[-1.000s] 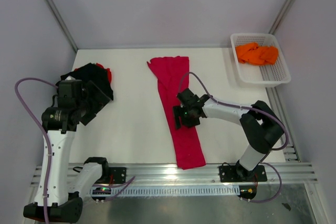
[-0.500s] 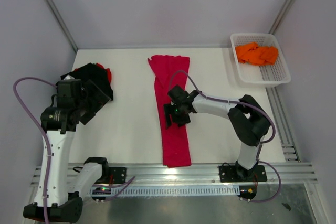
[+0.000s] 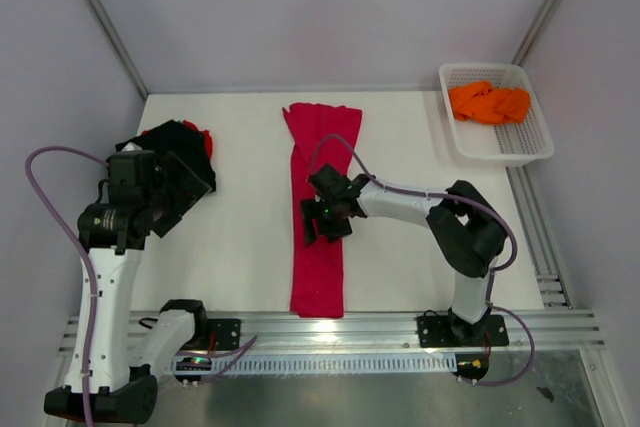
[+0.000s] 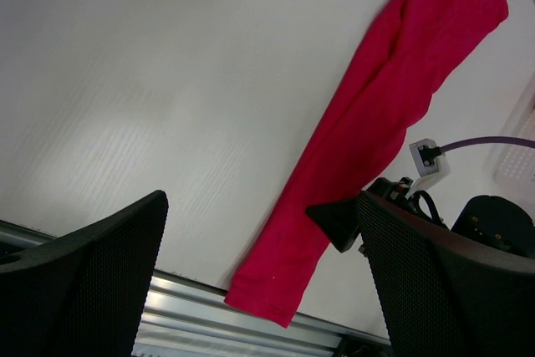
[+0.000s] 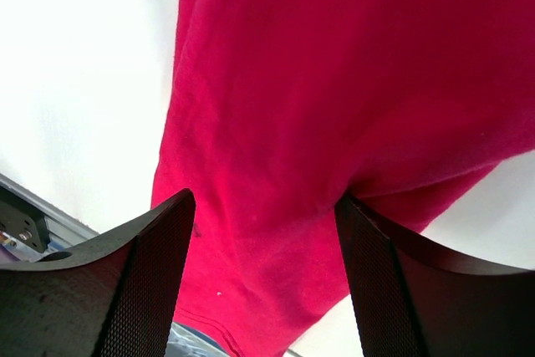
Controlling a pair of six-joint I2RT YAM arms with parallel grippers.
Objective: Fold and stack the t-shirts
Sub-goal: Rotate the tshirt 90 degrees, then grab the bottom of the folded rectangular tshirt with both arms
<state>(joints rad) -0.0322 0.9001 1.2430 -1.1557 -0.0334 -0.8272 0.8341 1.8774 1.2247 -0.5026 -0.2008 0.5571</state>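
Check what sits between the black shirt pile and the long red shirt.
Nothing. In the top view, only bare white table lies between the black shirt pile and the long red shirt.

**A:** What's picked up from the right wrist?

**B:** Mostly red t-shirt (image 5: pixel 334 81), creased and laid over the white table (image 5: pixel 75 64). Bare table is seen on the left and at the lower right.

**A:** And the right gripper (image 5: pixel 263 206)?

**B:** Its black mesh fingers (image 5: pixel 117 290) are spread wide, with cloth seen between them. A bit of metal rail (image 5: pixel 25 223) is caught bottom-left.
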